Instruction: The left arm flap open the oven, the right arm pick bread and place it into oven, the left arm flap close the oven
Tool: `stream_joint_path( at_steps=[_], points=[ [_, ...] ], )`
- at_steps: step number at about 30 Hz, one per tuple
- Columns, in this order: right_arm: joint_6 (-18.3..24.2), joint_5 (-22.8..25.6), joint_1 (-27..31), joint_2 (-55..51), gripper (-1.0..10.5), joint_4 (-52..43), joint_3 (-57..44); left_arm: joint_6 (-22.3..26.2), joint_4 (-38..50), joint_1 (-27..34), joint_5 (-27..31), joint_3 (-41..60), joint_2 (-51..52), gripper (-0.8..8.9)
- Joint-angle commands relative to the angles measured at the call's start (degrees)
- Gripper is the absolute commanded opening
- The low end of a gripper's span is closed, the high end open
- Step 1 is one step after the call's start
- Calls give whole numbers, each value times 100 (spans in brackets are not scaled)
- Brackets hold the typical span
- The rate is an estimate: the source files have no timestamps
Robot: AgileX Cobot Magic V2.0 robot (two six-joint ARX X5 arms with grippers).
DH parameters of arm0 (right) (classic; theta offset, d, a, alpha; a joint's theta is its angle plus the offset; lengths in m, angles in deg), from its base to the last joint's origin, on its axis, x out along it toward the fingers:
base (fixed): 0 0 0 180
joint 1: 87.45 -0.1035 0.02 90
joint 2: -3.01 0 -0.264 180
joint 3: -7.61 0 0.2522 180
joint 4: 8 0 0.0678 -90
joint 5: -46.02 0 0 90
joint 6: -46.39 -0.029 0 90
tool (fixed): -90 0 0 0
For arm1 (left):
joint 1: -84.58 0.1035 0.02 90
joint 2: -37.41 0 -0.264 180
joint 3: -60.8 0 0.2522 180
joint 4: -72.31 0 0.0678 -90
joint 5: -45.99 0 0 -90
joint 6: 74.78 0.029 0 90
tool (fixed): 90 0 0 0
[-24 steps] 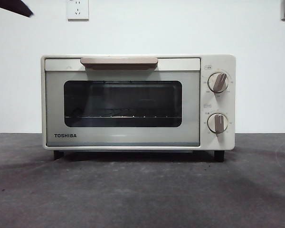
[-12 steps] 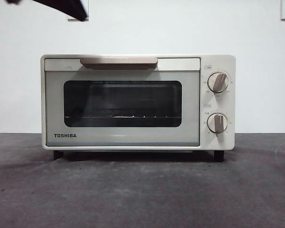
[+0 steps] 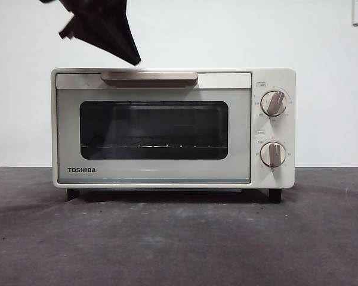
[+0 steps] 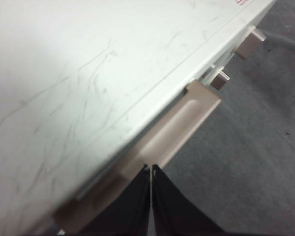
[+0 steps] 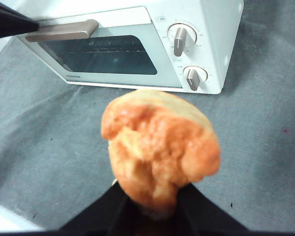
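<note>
**Left claw lines up on the oven handle**

Left gripper (image 3: 134, 59), jaws pressed together and empty, hangs just above the handle's (image 3: 149, 77) middle; the bar runs sideways along the closed oven (image 3: 173, 128). Right gripper (image 5: 152, 196) waits out front, clamped around the bread (image 5: 160, 147), well short of the door

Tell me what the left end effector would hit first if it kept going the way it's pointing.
Probably the handle: the left end effector, shut, points at it from above the oven. Depth is unclear.
</note>
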Motion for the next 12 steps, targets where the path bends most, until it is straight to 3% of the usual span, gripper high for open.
stream_joint_path(
  at_steps=[1, 12],
  points=[
    [-133, -22, -35, -7, 60, -52, 90, 146, 164, -26, 7, -149, -188, 7],
    [-153, -164, -35, -7, 60, -55, 92, 125, 4, -26, 7, -149, -396, 7]
  ],
)
